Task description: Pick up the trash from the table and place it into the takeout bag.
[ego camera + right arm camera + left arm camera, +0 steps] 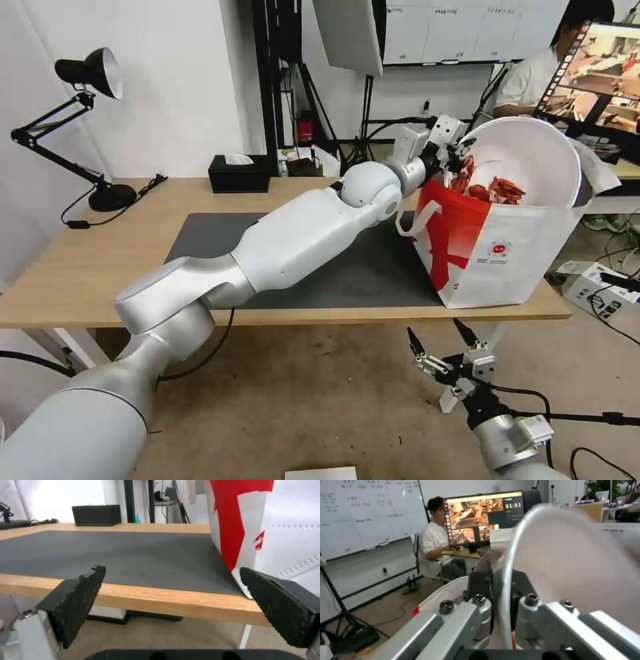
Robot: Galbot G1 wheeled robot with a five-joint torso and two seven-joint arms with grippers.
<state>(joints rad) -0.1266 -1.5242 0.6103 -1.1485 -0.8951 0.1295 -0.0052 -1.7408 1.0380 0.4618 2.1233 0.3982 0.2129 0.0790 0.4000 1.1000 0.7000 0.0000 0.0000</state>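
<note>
The white round bowl point(533, 160) of red crayfish shells point(493, 190) is tipped steeply on its side over the mouth of the takeout bag point(507, 260), which stands at the table's right end. My left gripper point(450, 157) is shut on the bowl's rim, and in the left wrist view that rim point(506, 562) runs between the left gripper's point(501, 585) black fingers. Below the table's front edge, my right gripper point(443, 340) hangs open and holds nothing. In the right wrist view the right gripper point(171, 571) faces the bag point(276, 530) and the mat point(116, 552).
The light-wood table point(87, 267) carries a dark grey mat point(207, 233), a black tissue box point(239, 175) at the back, and a black desk lamp point(87, 73) at the far left. My left arm lies across the mat. Cables and a box lie on the floor right of the table.
</note>
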